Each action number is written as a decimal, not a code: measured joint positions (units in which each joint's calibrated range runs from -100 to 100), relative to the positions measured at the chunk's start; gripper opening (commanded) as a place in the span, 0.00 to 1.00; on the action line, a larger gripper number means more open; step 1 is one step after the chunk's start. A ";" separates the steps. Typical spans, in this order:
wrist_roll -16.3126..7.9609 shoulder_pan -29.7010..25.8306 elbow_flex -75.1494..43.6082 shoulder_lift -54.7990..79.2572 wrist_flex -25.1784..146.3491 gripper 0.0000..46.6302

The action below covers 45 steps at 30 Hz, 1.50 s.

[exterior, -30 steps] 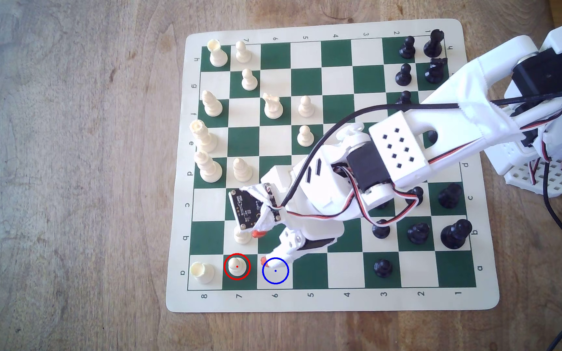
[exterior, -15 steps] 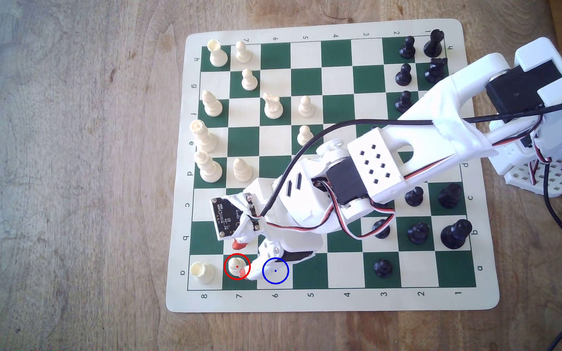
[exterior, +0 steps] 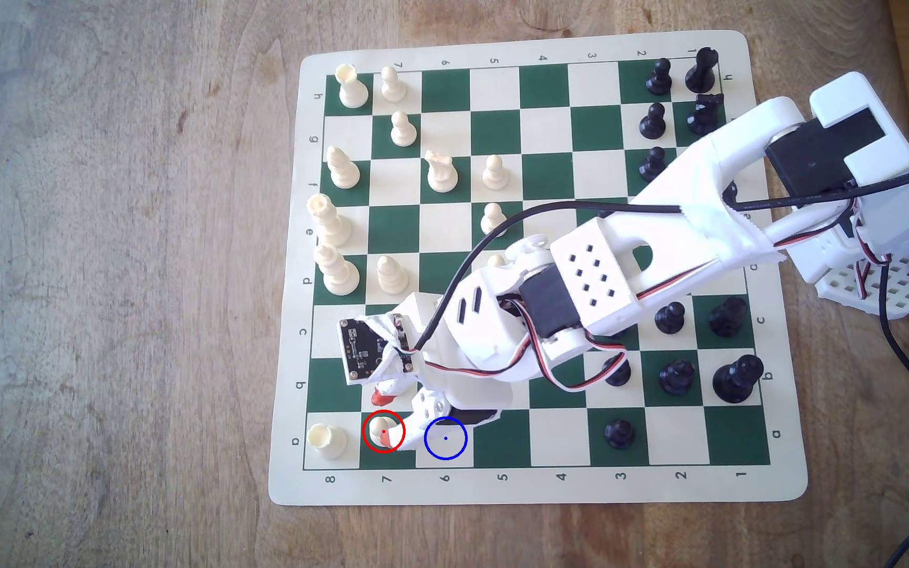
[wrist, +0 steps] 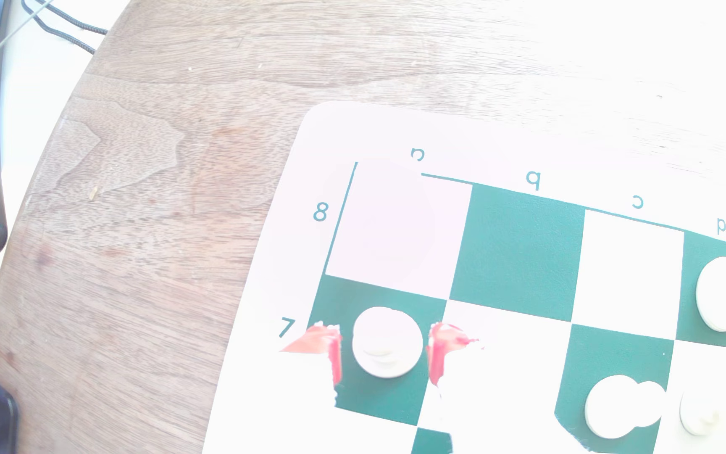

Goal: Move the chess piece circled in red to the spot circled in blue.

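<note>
The chess piece, a cream-white pawn [exterior: 380, 427], stands upright on the dark green square ringed in red, near the board's front left corner in the exterior view. My gripper [exterior: 387, 416] is open and straddles it, one orange-tipped finger [exterior: 380, 394] behind the pawn and the other [exterior: 394, 437] at its front right. In the wrist view the pawn [wrist: 386, 342] sits between the two red fingertips [wrist: 331, 349], with a narrow gap on each side. The spot [exterior: 446, 438], a light square with a blue ring, is one square to the exterior view's right of the pawn, and its upper left edge lies under my gripper's body.
A cream rook [exterior: 325, 439] stands one square to the exterior view's left of the pawn. Another cream piece sits under my wrist, just behind the pawn. Several cream pieces fill the board's left side, black ones [exterior: 619, 434] the right. The green-and-cream board mat [exterior: 550, 486] lies on a wooden table.
My gripper moved toward the exterior view's left, from beside the blue ring to around the pawn in the red ring. The pawn has not moved.
</note>
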 measured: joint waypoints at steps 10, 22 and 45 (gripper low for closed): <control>0.00 0.07 -2.08 3.44 -0.08 0.24; 0.00 -0.66 -3.80 5.45 -1.91 0.23; 0.00 -0.88 -4.79 5.95 -2.07 0.01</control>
